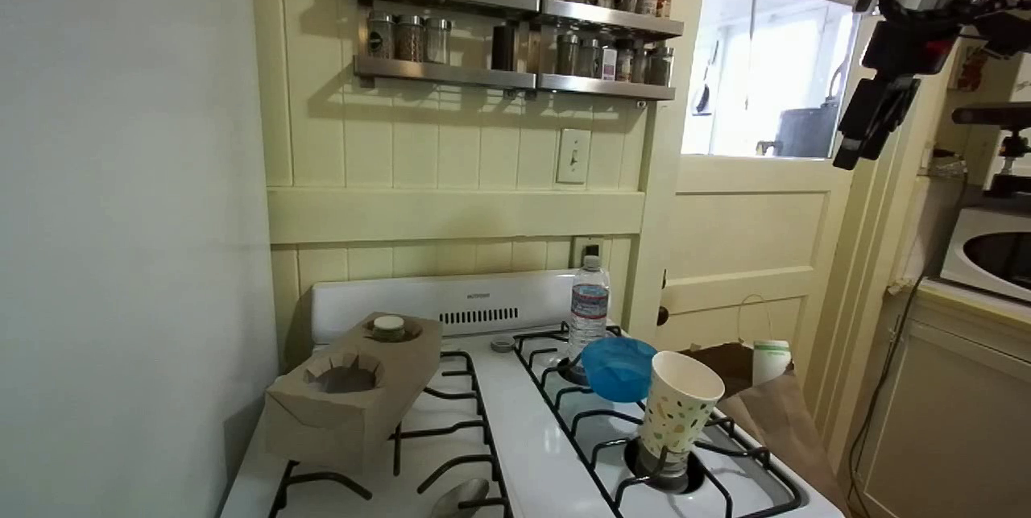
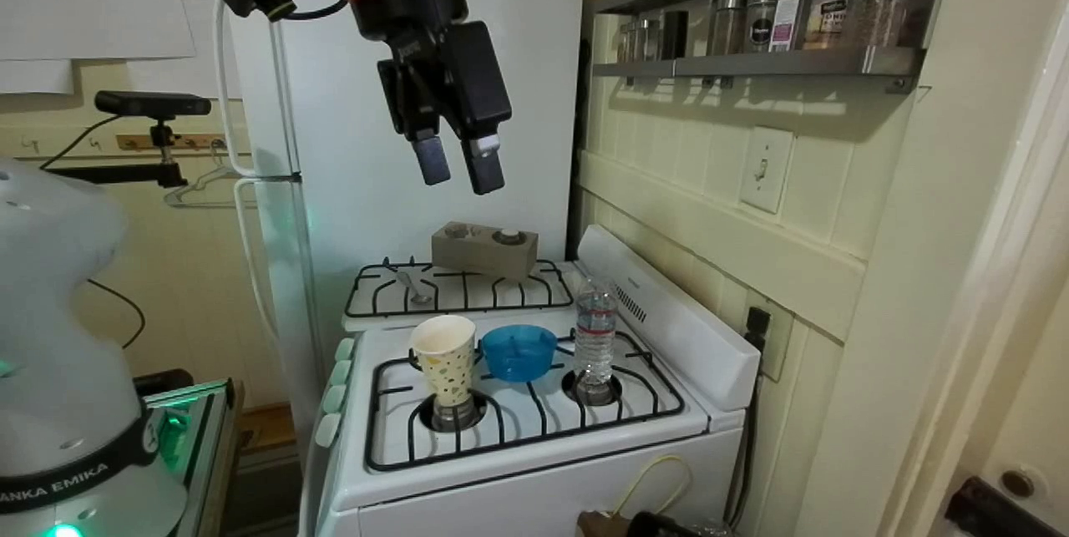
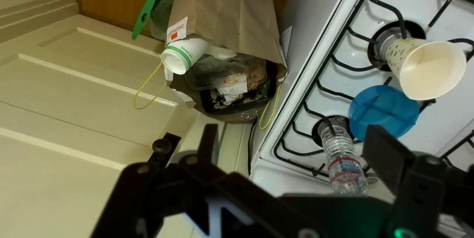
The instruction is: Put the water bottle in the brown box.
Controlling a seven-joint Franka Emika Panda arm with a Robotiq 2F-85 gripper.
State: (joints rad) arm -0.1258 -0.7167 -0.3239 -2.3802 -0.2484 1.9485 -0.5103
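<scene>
The clear water bottle [image 1: 590,304] stands upright on a back burner of the stove, with its red-and-blue label band showing; it also shows in an exterior view [image 2: 595,335] and the wrist view [image 3: 344,167], where its top is hidden behind my gripper. The brown box [image 1: 354,397] lies on the far burners by the fridge, also in an exterior view [image 2: 484,251]. It has two round openings on top, one with a white-lidded jar. My gripper [image 2: 458,165] is open and empty, high above the stove and apart from the bottle; its fingers [image 3: 292,141] are wide apart in the wrist view.
A patterned paper cup [image 1: 681,405] stands on a front burner, beside a blue bowl [image 1: 619,369] close to the bottle. Black grates [image 2: 534,403] cover the burners. Spice shelves [image 2: 777,61] hang on the wall. A paper bag [image 3: 229,16] stands beside the stove.
</scene>
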